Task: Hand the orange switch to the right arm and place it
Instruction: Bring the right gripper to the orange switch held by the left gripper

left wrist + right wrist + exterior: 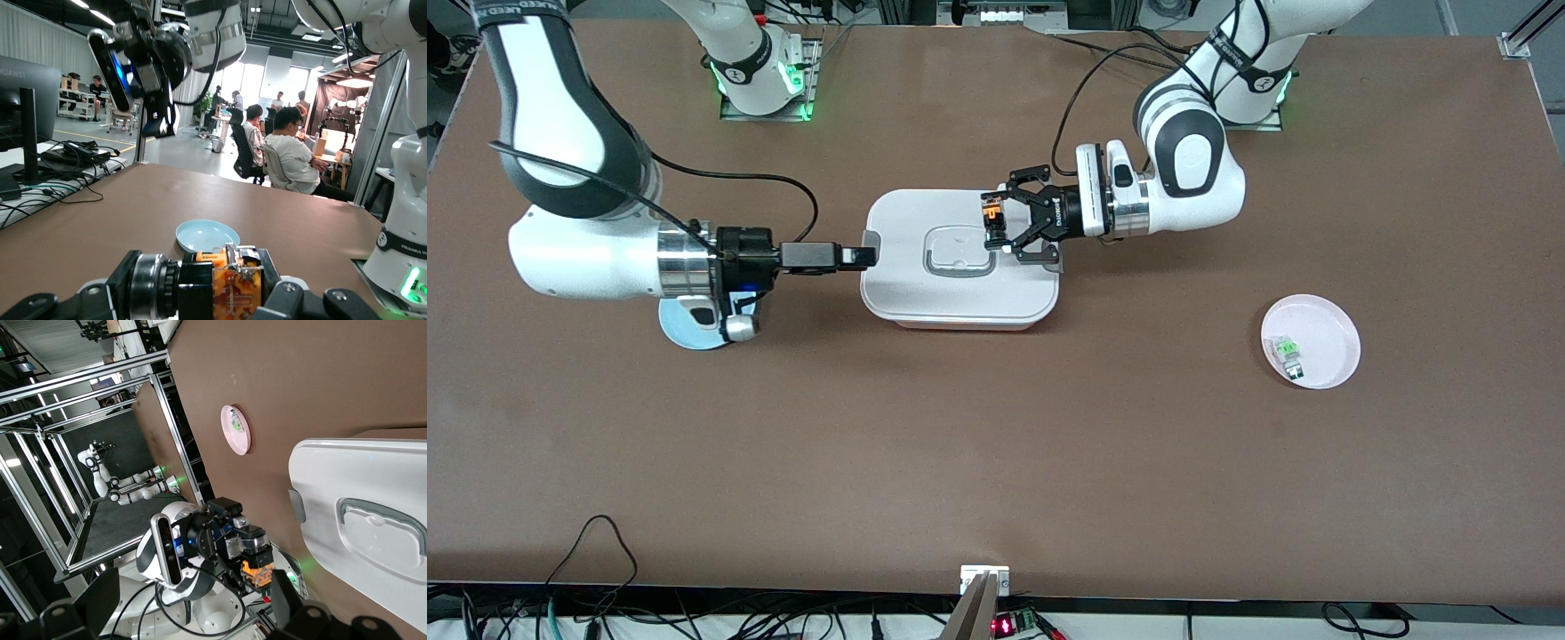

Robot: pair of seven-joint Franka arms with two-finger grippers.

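Observation:
The orange switch (992,218), black-bodied with orange parts, is held in my left gripper (1003,222), a black claw shut on it in the air over the white lidded box (925,298). In the left wrist view the switch (230,283) fills the space between the jaws. My right gripper (860,257), with slim black fingers, hovers at the box's edge toward the right arm's end and points at the switch. In the right wrist view its fingers (287,603) stand wide apart and empty, with the switch (257,560) straight ahead of them.
A pale blue plate (685,333) lies under the right arm's wrist; it also shows in the left wrist view (207,235). A pink plate (1325,320) holding a small clear-and-green component (1288,349) sits toward the left arm's end, nearer the front camera.

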